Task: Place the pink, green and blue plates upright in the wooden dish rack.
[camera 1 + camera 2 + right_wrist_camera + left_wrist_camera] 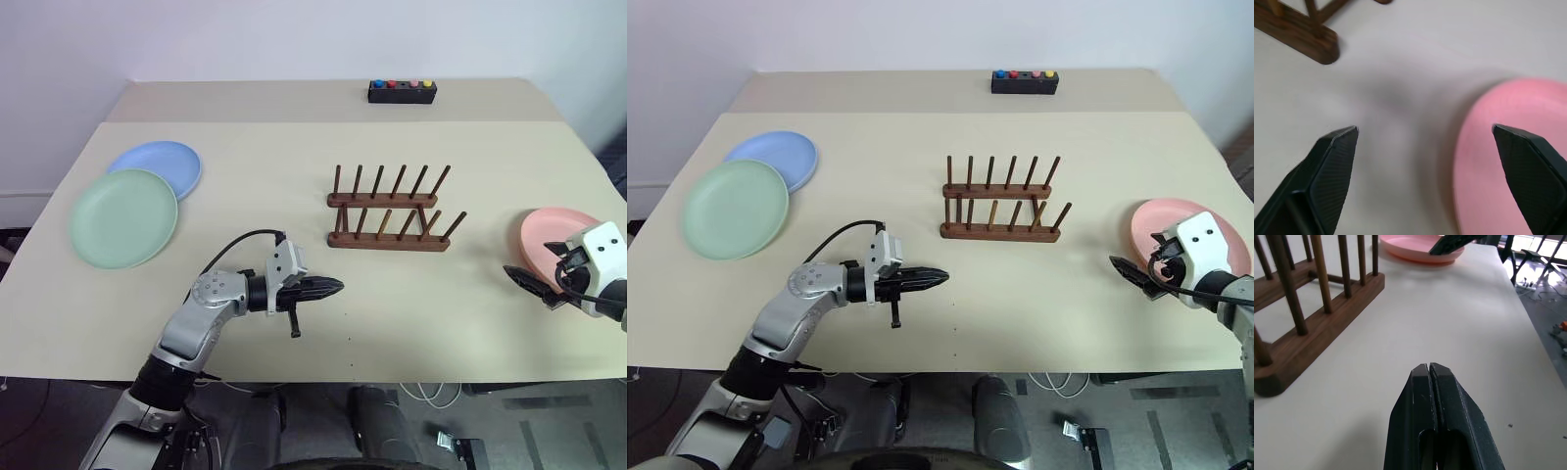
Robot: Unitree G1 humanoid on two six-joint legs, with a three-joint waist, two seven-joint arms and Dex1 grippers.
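Clearly nearest: right gripper (1425,134) hanging spread over pink plate's (1508,161) near rim.
Left gripper (328,287), clenched empty, is pointing rightward below the wooden dish rack (390,211).

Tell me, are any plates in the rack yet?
None yet: the dark wooden peg rack holds nothing. The open right gripper is at the round salmon-pink plate, not gripping. The mint-green plate and light-blue plate wait, overlapping.

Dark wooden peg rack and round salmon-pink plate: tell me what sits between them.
Nothing: bare beige tabletop separates the dark wooden peg rack from the round salmon-pink plate, as the left eye view shows.
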